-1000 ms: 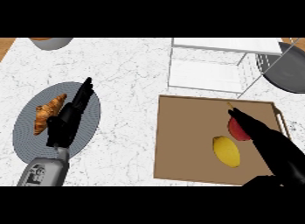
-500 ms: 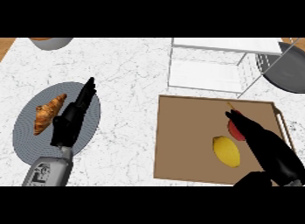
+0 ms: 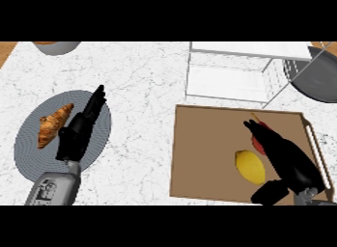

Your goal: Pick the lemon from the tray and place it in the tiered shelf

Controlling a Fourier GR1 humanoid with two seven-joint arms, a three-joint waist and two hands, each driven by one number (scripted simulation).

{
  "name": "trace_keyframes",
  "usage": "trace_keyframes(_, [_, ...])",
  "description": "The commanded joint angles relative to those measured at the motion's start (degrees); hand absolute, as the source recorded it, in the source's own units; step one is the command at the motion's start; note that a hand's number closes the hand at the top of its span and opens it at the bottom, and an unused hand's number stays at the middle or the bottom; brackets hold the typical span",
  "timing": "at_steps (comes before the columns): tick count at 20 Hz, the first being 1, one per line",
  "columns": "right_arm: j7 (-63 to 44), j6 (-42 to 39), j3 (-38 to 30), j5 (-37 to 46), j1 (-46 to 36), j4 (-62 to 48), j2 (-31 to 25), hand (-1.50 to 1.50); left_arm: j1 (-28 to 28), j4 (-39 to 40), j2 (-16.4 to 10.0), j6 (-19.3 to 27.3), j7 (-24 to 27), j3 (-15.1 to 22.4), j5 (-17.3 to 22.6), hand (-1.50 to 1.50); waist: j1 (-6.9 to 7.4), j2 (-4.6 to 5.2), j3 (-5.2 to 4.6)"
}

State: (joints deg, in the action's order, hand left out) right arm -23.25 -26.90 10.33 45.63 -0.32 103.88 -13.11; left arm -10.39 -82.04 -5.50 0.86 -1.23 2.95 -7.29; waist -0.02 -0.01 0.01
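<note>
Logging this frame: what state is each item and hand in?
lemon: lying on the tray, not held.
tray: flat on the counter.
red item: on the tray, partly hidden by the right hand.
shelf: upright, lemon not in it.
croissant: lying on the plate.
left hand: open, over the plate.
right hand: open, over the tray beside the lemon.

Right hand is brought slightly leftward over tray, closer to lemon, fingers straight. Red item beside lemon is hidden further; only sliver is seen. Forearm is drawn off right edge toward lower edge. Thumb is shifted left, below lemon.
</note>
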Motion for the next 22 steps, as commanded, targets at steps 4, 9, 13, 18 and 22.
trace_keyframes(4, [4.15, 2.49, 1.83, 2.81, 5.15, -0.65, 1.11, -1.50, -1.10, -0.18, 1.44, -0.24, -2.21, 0.16, -1.04, 0.00, -0.12, -0.02, 0.00])
trace_keyframes(9, [4.75, 2.77, 1.09, 4.72, 1.28, -6.50, 2.24, -1.50, -2.12, 0.69, 0.94, -0.89, -1.93, -1.51, -0.91, 0.00, -0.06, 0.01, -0.01])
trace_keyframes(13, [8.32, 2.01, 0.68, 4.32, 3.25, -6.32, 0.43, 1.50, 1.03, -3.03, 1.67, -0.49, -2.33, -0.12, -1.75, 0.00, -0.01, -0.02, 0.00])
trace_keyframes(18, [13.95, 6.97, 2.05, 9.40, 2.05, -10.33, -2.06, 1.50, 1.00, -2.45, 1.93, -0.94, -2.18, 0.03, -1.88, 0.00, 0.10, 0.00, 0.01])
trace_keyframes(22, [5.48, 8.06, 7.37, 13.36, 3.76, -5.61, 5.05, 1.50, -0.21, -2.36, 3.21, -0.02, -3.47, 0.49, -2.45, 0.00, 0.03, -0.03, 0.00])
